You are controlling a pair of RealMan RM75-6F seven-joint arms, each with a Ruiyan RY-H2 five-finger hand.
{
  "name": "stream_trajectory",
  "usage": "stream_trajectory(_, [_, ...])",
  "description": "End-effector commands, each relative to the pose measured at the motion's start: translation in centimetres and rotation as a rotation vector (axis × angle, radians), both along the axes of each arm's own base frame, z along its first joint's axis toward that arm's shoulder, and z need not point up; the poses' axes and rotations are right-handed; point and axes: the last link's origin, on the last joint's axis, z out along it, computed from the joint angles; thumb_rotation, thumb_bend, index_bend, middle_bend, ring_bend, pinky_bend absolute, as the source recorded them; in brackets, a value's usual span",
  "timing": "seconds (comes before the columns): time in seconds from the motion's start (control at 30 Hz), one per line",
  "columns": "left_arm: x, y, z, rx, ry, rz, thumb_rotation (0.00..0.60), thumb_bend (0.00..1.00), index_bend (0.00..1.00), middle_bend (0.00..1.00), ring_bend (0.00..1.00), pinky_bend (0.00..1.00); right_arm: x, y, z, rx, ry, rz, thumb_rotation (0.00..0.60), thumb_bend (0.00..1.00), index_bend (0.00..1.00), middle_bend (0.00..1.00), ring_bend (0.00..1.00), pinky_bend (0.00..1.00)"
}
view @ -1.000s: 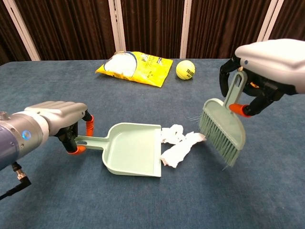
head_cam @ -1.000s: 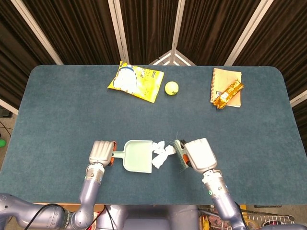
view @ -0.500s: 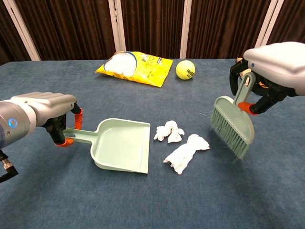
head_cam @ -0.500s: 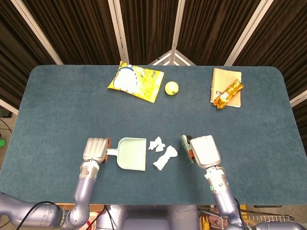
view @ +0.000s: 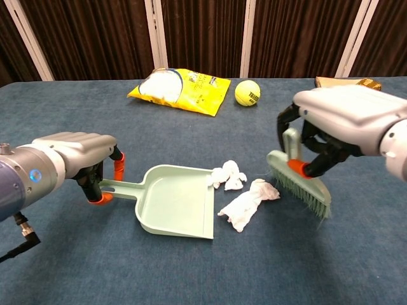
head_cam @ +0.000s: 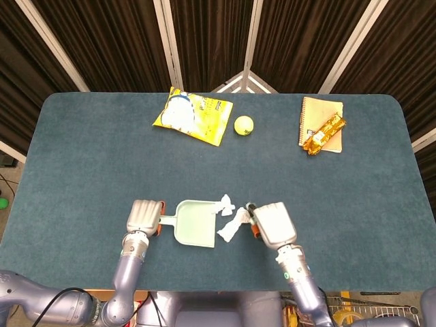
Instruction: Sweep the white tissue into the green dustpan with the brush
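Right hand (view: 346,130) is wrapped around the brush (view: 299,181) handle, bristles down on the table (view: 63,101) just right of the white tissue (view: 245,203), near the front edge. The stroke wants to run low and flat toward the left, bristle tips dragging along the cloth so the wad slides rather than rolls under them. Left hand (view: 79,159) grips the green dustpan (view: 175,200) by its handle, lip facing the tissue; it looks best pressed flat to the table so nothing slips beneath.

The tissue comes in two crumpled clumps: a smaller one (view: 227,175) touching the pan's mouth, a longer twisted one beside the bristles. Soft, light, likely to snag on the nap. The pan is smooth pale-green plastic, shallow and scoop-shaped; the brush matches it, with stiff angled bristles. The tabletop is a dark teal felt-like cover.
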Motion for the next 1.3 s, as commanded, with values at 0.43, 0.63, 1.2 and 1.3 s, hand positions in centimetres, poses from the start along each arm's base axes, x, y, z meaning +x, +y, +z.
stream_trajectory(0.43, [0.4, -0.2, -0.9, -0.013, -0.026, 0.008, 0.600, 0.58, 0.67, 1.00, 0.99, 0.95, 6.6, 2.2, -1.9, 0.110, -0.161, 0.013, 0.600, 0.40, 0.88, 0.92, 0.92, 0.85])
stream_trajectory(0.63, [0.4, -0.1, -0.7, -0.010, -0.024, 0.008, 0.600, 0.58, 0.67, 1.00, 0.99, 0.95, 7.6, 1.5, -1.7, 0.083, -0.175, 0.011, 0.600, 0.40, 0.90, 0.92, 0.92, 0.85])
stream_trajectory(1.2, [0.1, 0.0, -0.2, 0.005, -0.030, 0.008, 0.600, 0.60, 0.68, 1.00, 1.00, 0.95, 6.3, -3.5, 2.2, -0.126, -0.126, 0.014, 0.600, 0.40, 0.91, 0.92, 0.92, 0.85])
stream_trajectory(1.3, [0.0, 0.1, 0.0, 0.014, -0.035, 0.011, 0.600, 0.60, 0.68, 1.00, 1.00, 0.95, 5.6, -4.5, 2.6, -0.156, -0.105, 0.013, 0.600, 0.40, 0.91, 0.92, 0.92, 0.85])
